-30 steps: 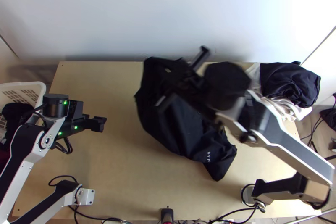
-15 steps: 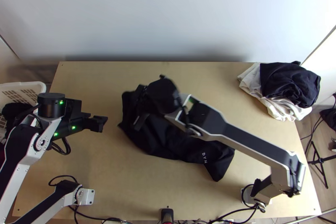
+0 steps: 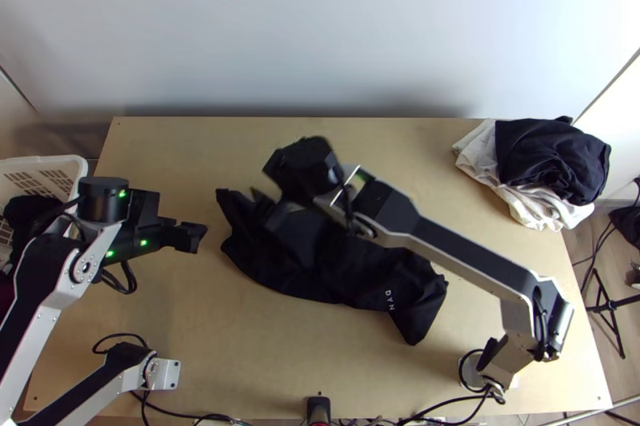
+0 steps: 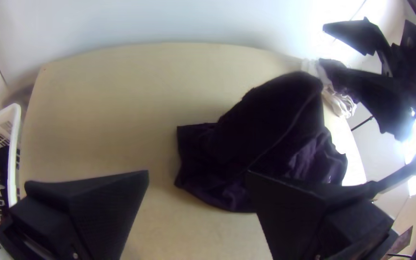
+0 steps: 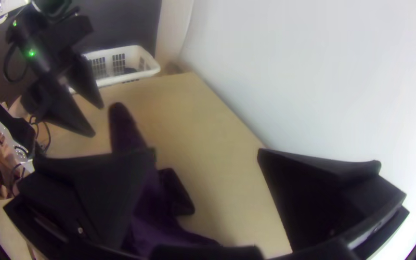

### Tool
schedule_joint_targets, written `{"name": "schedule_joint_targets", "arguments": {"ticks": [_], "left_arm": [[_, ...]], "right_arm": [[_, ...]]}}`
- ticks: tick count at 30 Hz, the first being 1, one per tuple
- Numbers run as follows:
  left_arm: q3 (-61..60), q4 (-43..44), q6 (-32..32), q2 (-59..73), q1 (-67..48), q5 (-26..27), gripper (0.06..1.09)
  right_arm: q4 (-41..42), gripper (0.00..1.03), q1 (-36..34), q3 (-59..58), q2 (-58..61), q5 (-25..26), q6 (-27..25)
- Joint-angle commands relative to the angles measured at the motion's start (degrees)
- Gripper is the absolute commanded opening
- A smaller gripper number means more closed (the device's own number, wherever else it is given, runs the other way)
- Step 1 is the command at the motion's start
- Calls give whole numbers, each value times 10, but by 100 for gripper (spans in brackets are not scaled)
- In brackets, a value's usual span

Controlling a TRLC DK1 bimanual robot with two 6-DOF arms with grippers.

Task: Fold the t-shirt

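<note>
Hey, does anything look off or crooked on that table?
Nothing looks spilled or damaged. The black t-shirt lies bunched and askew, not spread flat. At the far right corner of the table, a loose heap of dark and white cloth seems to overhang the edge, so it might slip.

I see my light wooden table [image 3: 256, 350] | black t-shirt [image 3: 340, 278] bunched on it | white cloth [image 3: 530, 206] well right of the t-shirt and farther from me | black cable [image 3: 120, 336] left of the t-shirt, nearer me
</note>
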Motion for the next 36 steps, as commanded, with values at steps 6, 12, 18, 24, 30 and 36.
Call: {"name": "schedule_joint_targets", "arguments": {"ticks": [6,12,18,24,30,36], "left_arm": [[84,26,-11,129,-38,23,103],[148,22,-22,178,-76,41,103],[152,22,-22,200,-101,41,103],[159,22,-19,223,-104,41,80],[152,42,-14,228,-99,40,12],[155,52,-12,228,-84,38,9]], "right_arm": [[-86,99,-85,-16,-94,-1,5],[-108,99,-151,-61,-156,-1,5],[-126,99,-208,-121,-215,-3,7],[-137,99,-236,-215,-282,-7,7],[-226,99,-249,-281,-314,-75,7],[-281,99,-251,-362,-339,-111,18]]}}
